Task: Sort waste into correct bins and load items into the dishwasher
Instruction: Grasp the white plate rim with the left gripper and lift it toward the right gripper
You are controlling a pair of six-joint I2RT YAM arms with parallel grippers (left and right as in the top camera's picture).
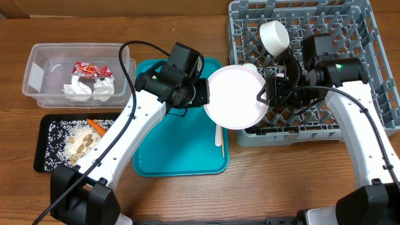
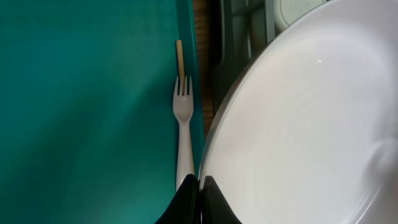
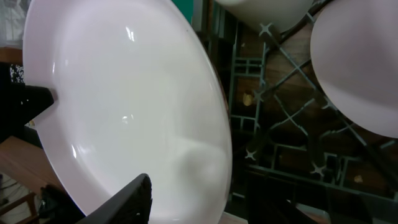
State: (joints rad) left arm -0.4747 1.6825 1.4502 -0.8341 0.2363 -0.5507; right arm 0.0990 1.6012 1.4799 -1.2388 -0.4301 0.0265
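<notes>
Watching the feeds from my desk: the plate (image 1: 236, 97) is up off the table (image 1: 187, 25), lying pretty much flat with its face to the overhead camera. It's round, so no real long axis. It hangs over the gap between the teal tray (image 1: 175, 156) and the front-left corner of the rack (image 1: 375, 75). The left gripper (image 1: 208, 94) is pinched tight on its left rim; on the left wrist cam the two black fingertips (image 2: 186, 199) meet right at the plate's edge. The right gripper (image 1: 265, 97) sits at the opposite rim. On its own cam one finger (image 3: 134, 199) lies across the plate's face and the other is hidden, so I can't tell if it's actually clamped. The fork (image 2: 182, 124) lies lengthwise along the tray's right rim, tines over the stick (image 2: 179, 56), which runs under and alongside it. A bowl (image 1: 275, 36) is tipped on its side in the rack's back-left area. Over on the left, the tub (image 1: 37, 87) has napkins (image 1: 87, 89) and the red wrapper (image 1: 90, 70), print too small to read. The black tray (image 1: 47, 159) in front of it has rice (image 1: 65, 134) and the carrot (image 1: 95, 127).
</notes>
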